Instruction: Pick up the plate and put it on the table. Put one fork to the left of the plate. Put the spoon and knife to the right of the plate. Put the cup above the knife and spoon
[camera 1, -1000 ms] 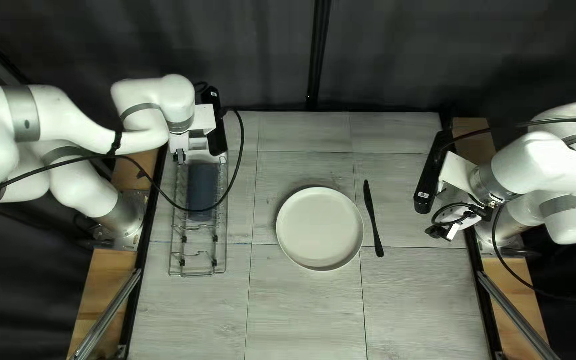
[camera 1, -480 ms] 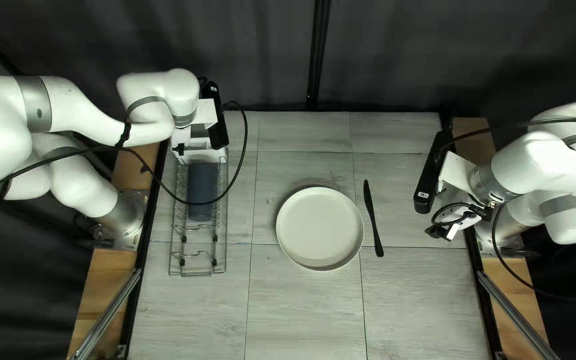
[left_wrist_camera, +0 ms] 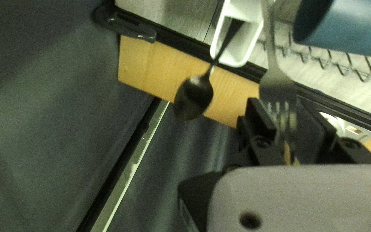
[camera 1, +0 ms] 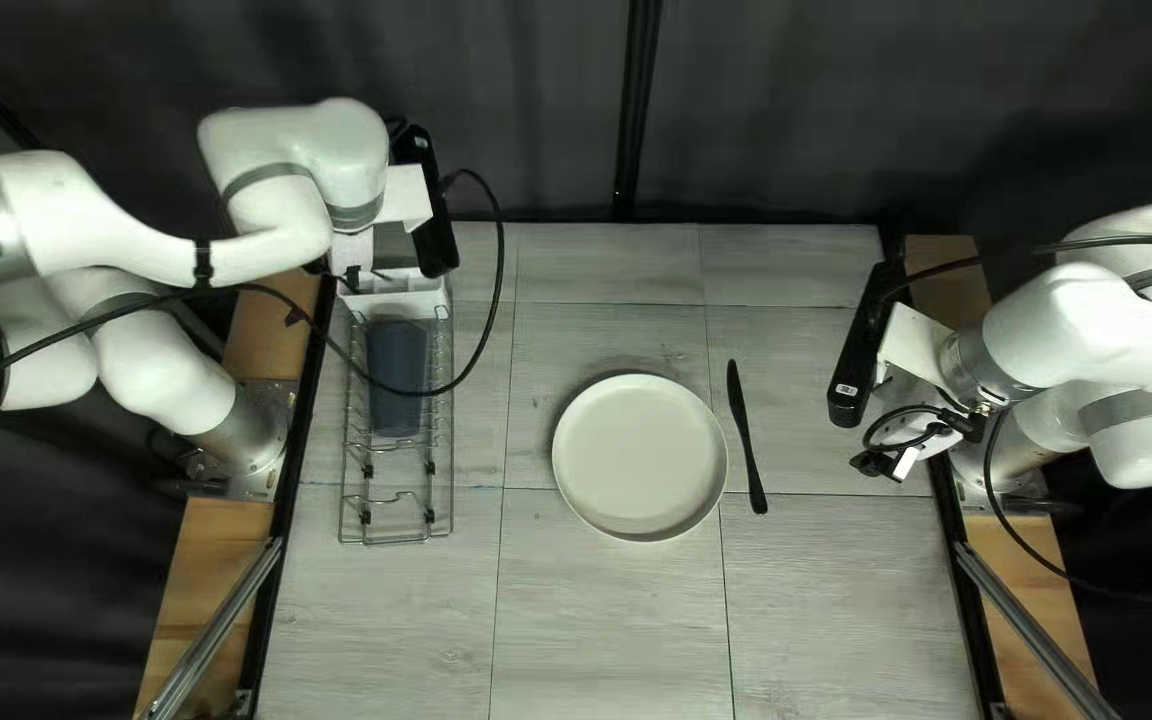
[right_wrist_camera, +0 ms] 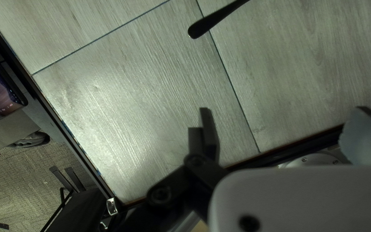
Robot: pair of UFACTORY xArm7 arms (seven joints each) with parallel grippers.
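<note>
The pale plate [camera 1: 640, 456] lies mid-table, with the dark knife [camera 1: 747, 438] at its right; the knife's end [right_wrist_camera: 213, 20] shows ahead of the right gripper. My left gripper [camera 1: 358, 274] is above the far end of the white cutlery holder [camera 1: 406, 299]. Its own view shows the left gripper [left_wrist_camera: 292, 118] closed on the tines of a fork [left_wrist_camera: 276, 81], and a spoon [left_wrist_camera: 195, 95], bowl outward, standing in the holder beside it. The blue cup [camera 1: 398, 378] lies in the rack. My right gripper [camera 1: 878, 464], seen closer [right_wrist_camera: 286, 124], is open and empty above the table.
The wire rack [camera 1: 399, 538] stands along the table's left side. A black cable [camera 1: 494, 287] loops over it from my left arm. Dark curtain [camera 1: 790, 107] hangs behind the far edge.
My left arm has risen, uncovering more of the cutlery holder. The rack and cup have shifted slightly toward the far edge. My right arm has stayed still.
</note>
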